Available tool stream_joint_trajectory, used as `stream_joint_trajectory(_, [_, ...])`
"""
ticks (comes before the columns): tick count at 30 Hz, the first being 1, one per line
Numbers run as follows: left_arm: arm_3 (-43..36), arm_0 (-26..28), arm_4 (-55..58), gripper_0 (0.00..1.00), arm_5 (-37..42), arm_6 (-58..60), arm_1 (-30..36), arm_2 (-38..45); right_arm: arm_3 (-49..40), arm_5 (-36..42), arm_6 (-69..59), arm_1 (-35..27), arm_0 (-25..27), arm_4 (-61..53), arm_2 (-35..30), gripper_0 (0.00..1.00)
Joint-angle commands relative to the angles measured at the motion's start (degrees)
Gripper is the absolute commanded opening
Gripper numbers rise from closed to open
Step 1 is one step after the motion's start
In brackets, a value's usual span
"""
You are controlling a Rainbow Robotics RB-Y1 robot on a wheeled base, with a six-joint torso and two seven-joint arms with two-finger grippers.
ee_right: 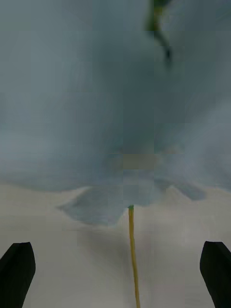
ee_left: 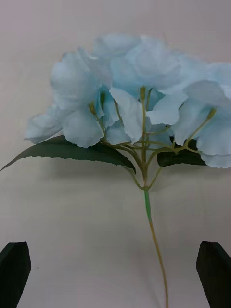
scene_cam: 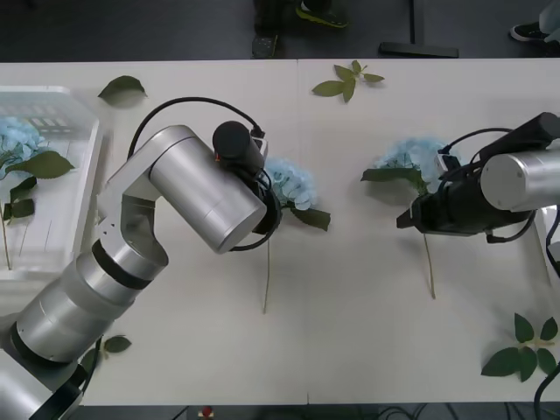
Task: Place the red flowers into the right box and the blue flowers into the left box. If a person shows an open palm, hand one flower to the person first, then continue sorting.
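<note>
Two blue flowers lie on the table. One blue flower (scene_cam: pixel 293 184) (ee_left: pixel 139 91) is at the centre, and my left gripper (ee_left: pixel 115 274) hangs open over its stem, fingers either side and apart from it. The other blue flower (scene_cam: pixel 411 157) (ee_right: pixel 115 96) lies further right, with my right gripper (scene_cam: pixel 408 219) (ee_right: pixel 115 272) open just above its yellow-green stem (ee_right: pixel 132 255). The left box (scene_cam: pixel 61 105) holds another blue flower (scene_cam: pixel 16 140). A sliver of the right box (scene_cam: pixel 555 232) shows at the right edge. The red flowers are out of view. A person's shoes (scene_cam: pixel 319 13) stand beyond the table.
Loose green leaf sprigs lie at the far middle (scene_cam: pixel 348 80), far left (scene_cam: pixel 122 86), near right (scene_cam: pixel 525 350) and near left (scene_cam: pixel 109 346). Bare tabletop stretches along the front edge between the two stems.
</note>
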Motion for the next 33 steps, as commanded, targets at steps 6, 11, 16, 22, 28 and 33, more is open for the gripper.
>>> stream_joint_trajectory(6, [7.66,-5.04,-1.42,1.00,-5.04,7.62,-3.26,-6.45,4.57,-9.33,-1.06,0.31,-0.72,0.70,3.39,1.00])
stream_joint_trajectory(11, [11.44,-5.74,-1.86,1.00,-6.97,8.50,-3.79,-8.74,5.89,-11.62,-0.98,1.46,-0.72,1.58,3.47,1.00])
stream_joint_trajectory(16, [15.57,-5.74,-3.18,1.00,-9.52,9.21,-4.58,-9.88,6.07,-12.06,-0.54,1.54,-0.72,2.90,4.09,0.00])
stream_joint_trajectory(22, [20.49,-5.74,-4.58,1.00,-11.54,10.09,-7.39,-9.79,6.07,-12.06,0.08,1.46,-0.72,4.13,4.62,0.00])
stream_joint_trajectory(28, [22.34,-5.74,-5.11,1.00,-11.45,10.79,-9.15,-9.88,6.07,-12.06,0.08,1.54,-0.72,4.57,4.70,0.00])
stream_joint_trajectory(33, [22.69,-5.74,-5.64,1.00,-10.66,10.52,-9.32,-9.88,5.98,-11.18,0.08,1.10,-0.81,4.13,4.70,0.00])
